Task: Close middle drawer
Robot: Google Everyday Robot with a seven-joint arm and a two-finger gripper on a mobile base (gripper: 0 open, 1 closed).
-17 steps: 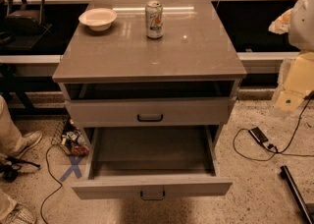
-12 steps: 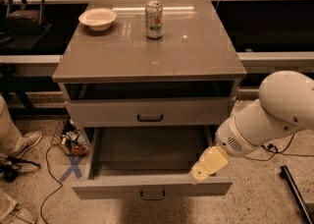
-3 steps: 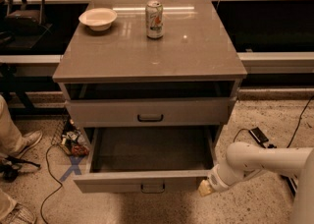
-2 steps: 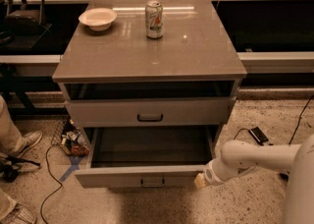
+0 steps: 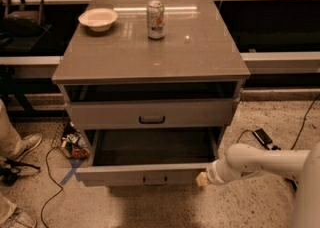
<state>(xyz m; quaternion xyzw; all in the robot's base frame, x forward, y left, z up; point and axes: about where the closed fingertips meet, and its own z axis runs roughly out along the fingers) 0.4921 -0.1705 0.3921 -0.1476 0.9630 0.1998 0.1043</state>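
The middle drawer is the wide grey-beige one pulled out below the top drawer. Its interior is dark and looks empty, and its small dark bar handle sits at the centre of the front. My gripper, at the end of the white arm coming in from the right, is low down and touching the right end of the drawer's front. The lowest drawer is hidden beneath the open one.
On the cabinet top stand a white bowl and a drink can. Cables and a small device lie on the floor to the right, wires and clutter to the left, with a person's shoe nearby.
The arm came down from the right to the drawer's front right corner. Over the last second the gripper has moved inward with the front, and the drawer sticks out less.
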